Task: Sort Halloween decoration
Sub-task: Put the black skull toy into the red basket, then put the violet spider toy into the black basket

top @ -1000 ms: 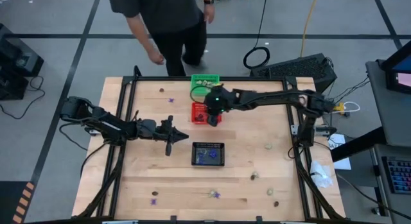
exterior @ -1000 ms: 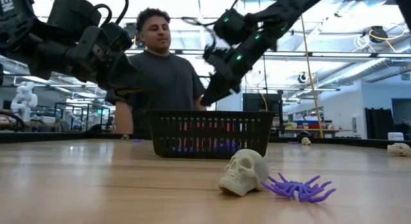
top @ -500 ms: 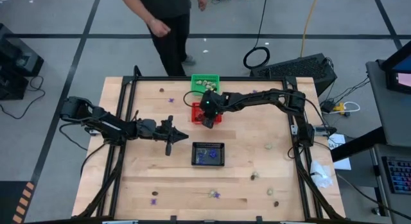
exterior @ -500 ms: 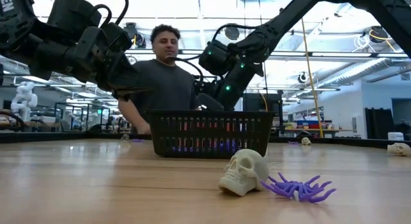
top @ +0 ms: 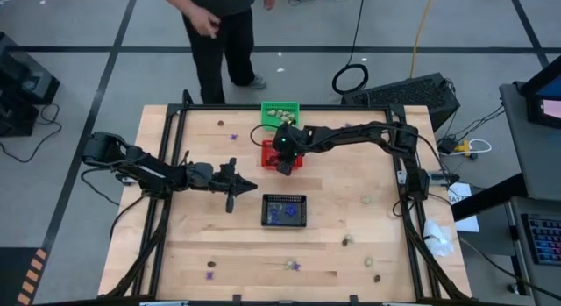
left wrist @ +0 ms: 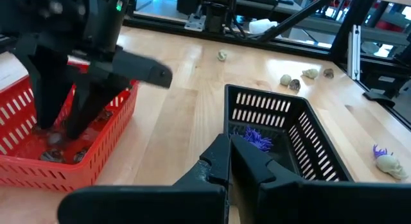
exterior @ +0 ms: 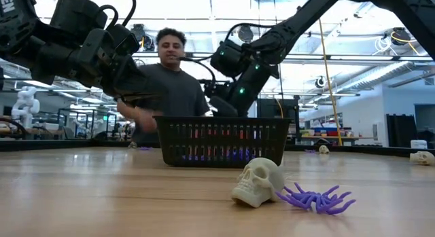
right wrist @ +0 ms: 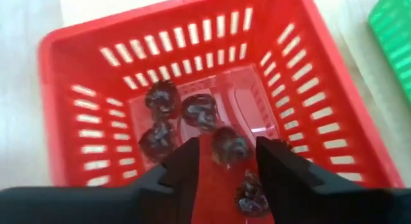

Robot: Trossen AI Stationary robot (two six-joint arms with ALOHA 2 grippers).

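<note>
High view: on the desk (top: 202, 236) three baskets stand near the centre, the green basket (top: 280, 110) at the far edge, the red basket (top: 273, 153) just in front of it, the black basket (top: 285, 210) toward 6 o'clock from those. The right tool (top: 284, 162) hangs over the red basket, its arm covering much of it. The left tool (top: 232, 198) waits at 9 o'clock of the black basket. Loose trinkets lie scattered toward the desk's near edge and right side. A person (top: 215, 30) stands on the floor beyond the far edge.

Low view: one cream skull (exterior: 257, 182) touches one purple spider (exterior: 317, 198) in front of the black basket, which hides the red one behind it.

Left wrist view: the left tool's fingers (left wrist: 221, 161) are clenched on nothing. Purple pieces (left wrist: 254, 137) lie in the black basket; five trinkets sit beyond it.

Right wrist view: the right tool's fingers (right wrist: 277, 165) stand apart, released, inside the red basket. About six dark brown trinkets (right wrist: 200, 111) rest on its floor, one between the fingers
</note>
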